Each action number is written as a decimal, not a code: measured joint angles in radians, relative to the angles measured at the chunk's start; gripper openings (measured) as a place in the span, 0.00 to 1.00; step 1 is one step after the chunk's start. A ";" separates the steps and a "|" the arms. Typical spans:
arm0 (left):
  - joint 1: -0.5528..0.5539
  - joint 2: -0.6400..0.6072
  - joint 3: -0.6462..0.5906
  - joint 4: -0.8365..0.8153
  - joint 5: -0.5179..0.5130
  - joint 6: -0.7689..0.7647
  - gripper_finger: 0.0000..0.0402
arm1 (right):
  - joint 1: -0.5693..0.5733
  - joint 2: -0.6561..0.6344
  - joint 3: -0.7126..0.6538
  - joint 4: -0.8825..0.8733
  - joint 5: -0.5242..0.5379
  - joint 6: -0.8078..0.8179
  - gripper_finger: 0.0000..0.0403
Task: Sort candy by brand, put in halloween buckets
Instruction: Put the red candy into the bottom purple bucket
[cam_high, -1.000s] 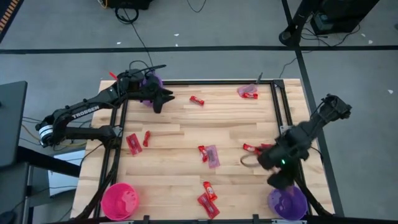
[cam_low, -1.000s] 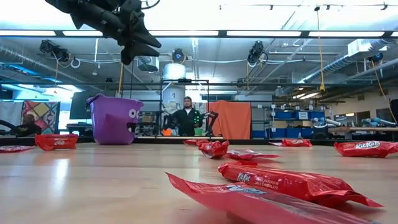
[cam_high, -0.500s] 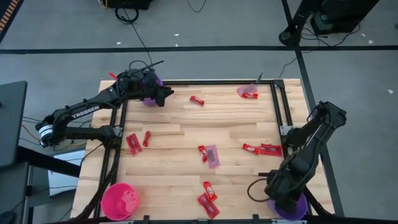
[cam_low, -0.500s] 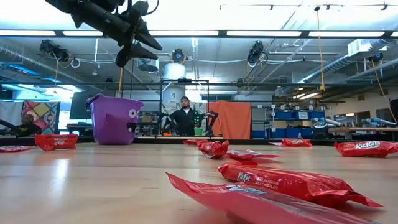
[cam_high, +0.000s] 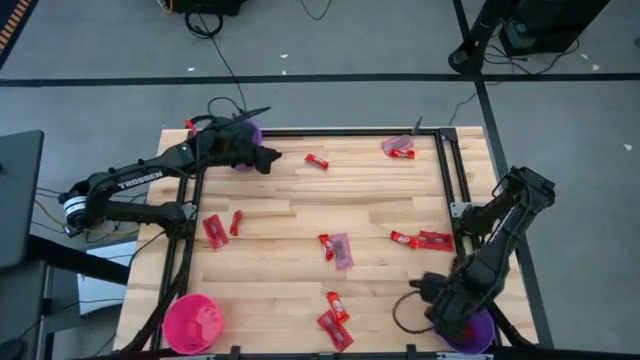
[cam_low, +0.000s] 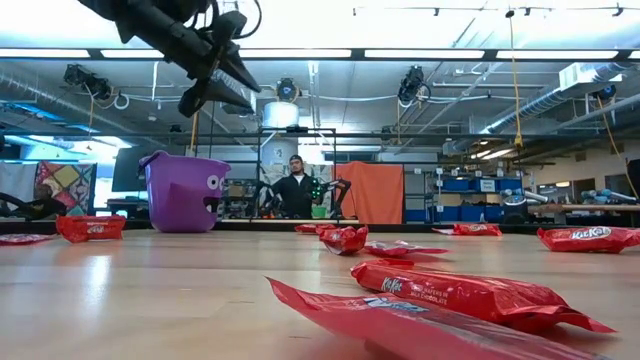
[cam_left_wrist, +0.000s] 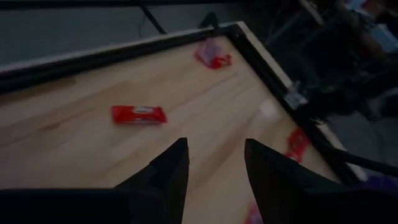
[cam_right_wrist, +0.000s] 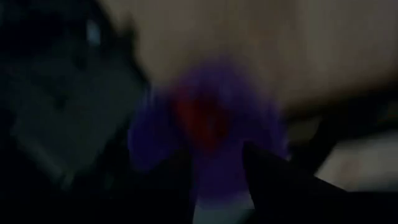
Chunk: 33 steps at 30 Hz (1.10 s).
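Right gripper (cam_high: 440, 308) hangs over the near purple bucket (cam_high: 468, 333); whether its fingers hold anything cannot be told. Red shows inside that bucket (cam_right_wrist: 200, 121), judged candy. Release should come squarely above the rim. Left gripper (cam_left_wrist: 214, 162), fingers apart and empty, hovers beside the far purple bucket (cam_low: 183, 190). Red bars (cam_high: 337, 307) lie scattered across the table (cam_high: 280, 200); pink bucket (cam_high: 192, 323) contents unclear.

bench (cam_high: 290, 215): pale wood, black-framed | buckets: purple bucket (cam_high: 244, 133) far-left corner, pink bucket (cam_high: 192, 323) near-left, second purple bucket (cam_high: 478, 330) near-right (half hidden) | red bars (cam_high: 333, 317) and mauve packet (cam_high: 342, 250) scattered
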 joint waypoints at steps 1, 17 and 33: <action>-0.005 0.000 0.000 -0.001 0.015 -0.007 0.40 | -0.023 0.000 0.000 0.000 0.066 -0.027 0.38; -0.038 0.013 0.000 0.011 0.124 0.089 0.40 | -0.687 0.000 0.000 0.100 0.564 -0.423 0.37; -0.036 0.235 0.000 0.219 0.259 0.121 0.40 | -1.251 0.070 0.000 0.394 0.550 -0.699 0.37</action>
